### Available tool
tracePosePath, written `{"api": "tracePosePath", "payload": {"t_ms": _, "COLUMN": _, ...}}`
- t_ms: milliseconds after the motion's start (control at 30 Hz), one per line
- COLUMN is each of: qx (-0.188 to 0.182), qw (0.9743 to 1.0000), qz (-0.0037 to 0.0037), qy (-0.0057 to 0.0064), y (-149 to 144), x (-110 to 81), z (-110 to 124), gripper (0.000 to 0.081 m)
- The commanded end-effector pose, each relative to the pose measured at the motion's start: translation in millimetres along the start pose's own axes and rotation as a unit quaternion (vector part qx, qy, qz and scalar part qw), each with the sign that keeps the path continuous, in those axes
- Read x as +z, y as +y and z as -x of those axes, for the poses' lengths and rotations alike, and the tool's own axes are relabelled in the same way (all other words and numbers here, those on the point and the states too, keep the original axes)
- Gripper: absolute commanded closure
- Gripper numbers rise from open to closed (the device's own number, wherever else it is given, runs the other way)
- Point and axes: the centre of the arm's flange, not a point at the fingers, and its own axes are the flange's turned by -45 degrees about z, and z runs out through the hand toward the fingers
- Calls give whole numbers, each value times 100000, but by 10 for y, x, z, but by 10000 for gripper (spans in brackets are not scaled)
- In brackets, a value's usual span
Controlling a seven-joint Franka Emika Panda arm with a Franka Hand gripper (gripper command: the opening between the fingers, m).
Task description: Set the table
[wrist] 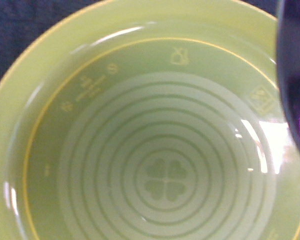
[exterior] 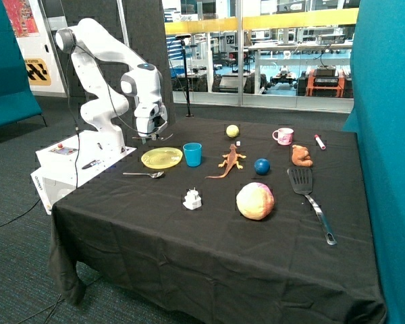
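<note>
Black cloth drapes the counter [exterior: 155,229] in an open lab with glass partitions behind. I have the gripper [exterior: 150,137] hanging just above the far rim of the yellow plate [exterior: 161,158]; whether it is released or clenched I cannot tell. My wrist view is filled by the plate's ringed centre with a clover mark [wrist: 165,180], so I judge the arm is lined up over it. Just beside the plate stands a blue cup [exterior: 192,154], and a spoon [exterior: 145,175] lies near its front edge, which already reads as a place setting. A spatula [exterior: 309,200], mug [exterior: 283,136] and toy lizard [exterior: 228,160] lie scattered farther off, apparently unsorted.
</note>
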Motion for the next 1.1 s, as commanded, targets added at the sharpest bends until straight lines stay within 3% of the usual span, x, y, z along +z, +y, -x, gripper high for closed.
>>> {"api": "tracePosePath", "payload": {"t_ms": 0, "qx": 1151, "qw": 99993, "qz": -21, "qy": -112, "y": 189, "x": 58, "z": 86, "gripper": 808}}
{"api": "tracePosePath", "payload": {"t_ms": 200, "qx": 3337, "qw": 99944, "qz": -19, "qy": -113, "y": 301, "x": 100, "z": 77, "gripper": 808}}
{"api": "tracePosePath", "payload": {"t_ms": 467, "qx": 3237, "qw": 99948, "qz": -19, "qy": -113, "y": 455, "x": 162, "z": 35, "gripper": 808}}
{"api": "tracePosePath", "payload": {"t_ms": 1067, "qx": 4019, "qw": 99919, "qz": -18, "qy": -113, "y": 691, "x": 294, "z": 200, "gripper": 808}}
